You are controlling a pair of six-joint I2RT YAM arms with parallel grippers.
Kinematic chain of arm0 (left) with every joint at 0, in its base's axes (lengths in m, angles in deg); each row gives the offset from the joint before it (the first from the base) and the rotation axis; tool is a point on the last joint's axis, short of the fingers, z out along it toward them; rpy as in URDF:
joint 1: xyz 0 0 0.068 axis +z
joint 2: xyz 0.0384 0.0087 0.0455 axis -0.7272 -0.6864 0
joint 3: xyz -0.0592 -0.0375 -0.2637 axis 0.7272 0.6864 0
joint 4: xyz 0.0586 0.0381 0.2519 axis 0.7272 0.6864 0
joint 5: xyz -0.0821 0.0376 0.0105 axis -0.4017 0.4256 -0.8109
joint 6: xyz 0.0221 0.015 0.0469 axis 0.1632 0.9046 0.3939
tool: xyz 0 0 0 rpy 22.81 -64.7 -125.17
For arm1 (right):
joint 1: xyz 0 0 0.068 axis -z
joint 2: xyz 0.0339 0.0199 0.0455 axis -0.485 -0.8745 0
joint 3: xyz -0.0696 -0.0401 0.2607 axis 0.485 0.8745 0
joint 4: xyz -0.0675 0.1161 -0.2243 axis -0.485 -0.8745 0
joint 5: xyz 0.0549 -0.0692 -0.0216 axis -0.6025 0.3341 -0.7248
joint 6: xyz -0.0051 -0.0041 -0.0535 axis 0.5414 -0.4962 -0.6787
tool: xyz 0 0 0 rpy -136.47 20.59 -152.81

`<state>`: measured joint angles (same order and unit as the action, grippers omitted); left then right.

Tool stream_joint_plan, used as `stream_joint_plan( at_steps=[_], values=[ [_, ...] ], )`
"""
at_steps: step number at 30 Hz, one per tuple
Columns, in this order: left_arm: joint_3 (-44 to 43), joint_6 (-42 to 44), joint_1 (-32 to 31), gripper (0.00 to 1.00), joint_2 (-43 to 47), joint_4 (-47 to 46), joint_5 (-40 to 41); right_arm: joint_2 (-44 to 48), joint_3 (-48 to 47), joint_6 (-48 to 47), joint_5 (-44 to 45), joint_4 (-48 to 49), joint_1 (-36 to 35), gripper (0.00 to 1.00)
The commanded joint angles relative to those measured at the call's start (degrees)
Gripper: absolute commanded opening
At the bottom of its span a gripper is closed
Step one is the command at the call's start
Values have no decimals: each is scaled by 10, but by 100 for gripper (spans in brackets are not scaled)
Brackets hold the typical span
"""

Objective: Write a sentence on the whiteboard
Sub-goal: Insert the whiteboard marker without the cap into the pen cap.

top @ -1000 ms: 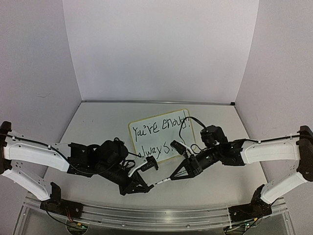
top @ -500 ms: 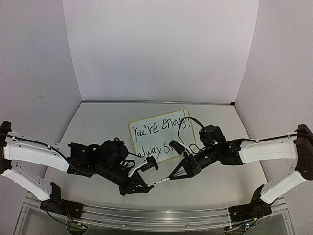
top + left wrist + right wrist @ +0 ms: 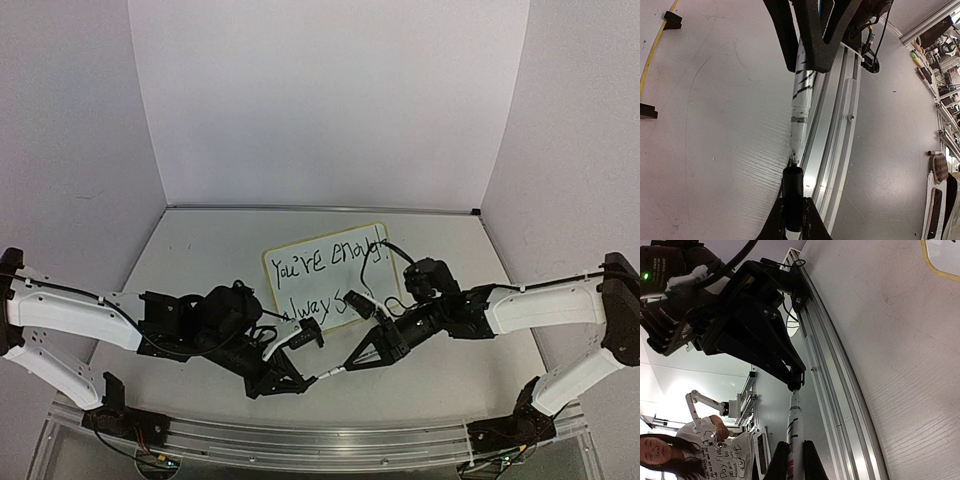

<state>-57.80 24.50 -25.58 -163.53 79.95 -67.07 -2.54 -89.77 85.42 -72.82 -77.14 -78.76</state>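
The whiteboard (image 3: pixel 300 288) lies flat mid-table, and the sentence (image 3: pixel 326 261) reads "You're enough" with "always" below it in black. My right gripper (image 3: pixel 348 366) is shut on a white marker (image 3: pixel 331 372), whose barrel runs between the jaws in the right wrist view (image 3: pixel 794 425). My left gripper (image 3: pixel 302 384) is shut on the black cap (image 3: pixel 793 192). The marker (image 3: pixel 801 107) tip sits at the cap's open mouth. Both grippers meet in front of the board, near the table's front edge. The board's yellow rim (image 3: pixel 652 51) and a corner (image 3: pixel 946 254) show in the wrist views.
An aluminium rail (image 3: pixel 320 440) runs along the near edge, just beyond the two grippers (image 3: pixel 836 125). White walls enclose the table on three sides. A black clip foot (image 3: pixel 672 20) stands on the board's edge. A person (image 3: pixel 662 455) is off the table in the background.
The right gripper has moved slightly left and toward the near edge with the marker, bringing its tip up to the cap. The left arm has hardly moved.
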Motion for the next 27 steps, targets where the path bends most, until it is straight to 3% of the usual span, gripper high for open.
stream_joint_plan(
  at_steps=[1,27],
  values=[
    [-4,-5,1,0,10,-20,-4,-7,-21,1,-12,18,-4,0],
    [-68,38,0,0,-36,-2,-53,-53,-48,0,-40,25,-35,0]
  ],
)
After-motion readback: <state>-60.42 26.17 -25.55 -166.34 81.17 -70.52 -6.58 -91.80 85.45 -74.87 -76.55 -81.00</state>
